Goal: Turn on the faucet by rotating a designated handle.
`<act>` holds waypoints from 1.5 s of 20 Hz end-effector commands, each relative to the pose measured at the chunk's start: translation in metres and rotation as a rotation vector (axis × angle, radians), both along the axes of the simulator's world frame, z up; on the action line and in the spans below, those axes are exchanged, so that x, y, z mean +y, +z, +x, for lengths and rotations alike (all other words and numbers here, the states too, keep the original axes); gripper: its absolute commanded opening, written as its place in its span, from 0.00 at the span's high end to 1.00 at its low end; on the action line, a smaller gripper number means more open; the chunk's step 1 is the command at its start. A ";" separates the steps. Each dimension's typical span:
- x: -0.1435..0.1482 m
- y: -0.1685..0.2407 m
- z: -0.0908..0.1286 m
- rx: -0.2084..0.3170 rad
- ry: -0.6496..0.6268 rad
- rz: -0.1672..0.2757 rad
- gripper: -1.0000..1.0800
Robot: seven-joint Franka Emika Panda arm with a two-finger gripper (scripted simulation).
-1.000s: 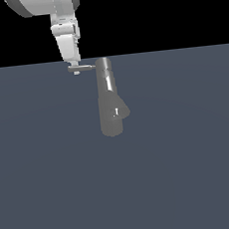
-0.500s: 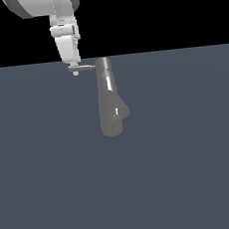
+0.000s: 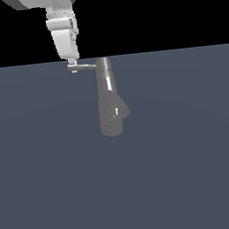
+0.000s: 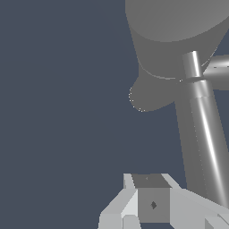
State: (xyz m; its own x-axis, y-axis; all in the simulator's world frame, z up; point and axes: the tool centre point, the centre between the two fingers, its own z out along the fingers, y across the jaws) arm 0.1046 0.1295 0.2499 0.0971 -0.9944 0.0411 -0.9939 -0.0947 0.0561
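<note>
Faucet [image 3: 108, 99] stands mid-table [image 3: 193, 178]. Handle [image 3: 85, 67] projects from column top toward exterior view's left. Gripper [image 3: 73, 69] at rod tip; jaws state: cannot tell. Rod thin, rigid, glossy, likely slippery; push near free end for leverage.

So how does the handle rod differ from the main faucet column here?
The handle is a thin, short rod; the faucet column is far thicker and longer. The handle juts sideways from the column's top toward the exterior view's left, ending at the gripper, while the column carries the stubby spout nub. Both are glossy grey metal.
</note>
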 end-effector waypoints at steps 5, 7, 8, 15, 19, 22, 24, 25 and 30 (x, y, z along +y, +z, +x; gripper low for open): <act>-0.002 0.006 -0.018 0.007 0.000 -0.001 1.00; -0.002 0.008 -0.023 0.007 0.000 -0.001 1.00; -0.002 0.010 -0.026 0.007 0.000 -0.001 1.00; -0.004 0.019 -0.045 0.007 0.000 -0.001 1.00; -0.005 0.023 -0.053 0.007 0.000 -0.001 1.00; -0.016 0.028 -0.051 -0.005 -0.009 -0.002 1.00; -0.021 0.030 -0.056 -0.004 -0.008 -0.002 1.00; -0.023 0.031 -0.058 -0.003 -0.008 -0.002 1.00; -0.037 0.036 -0.071 -0.001 -0.006 -0.002 1.00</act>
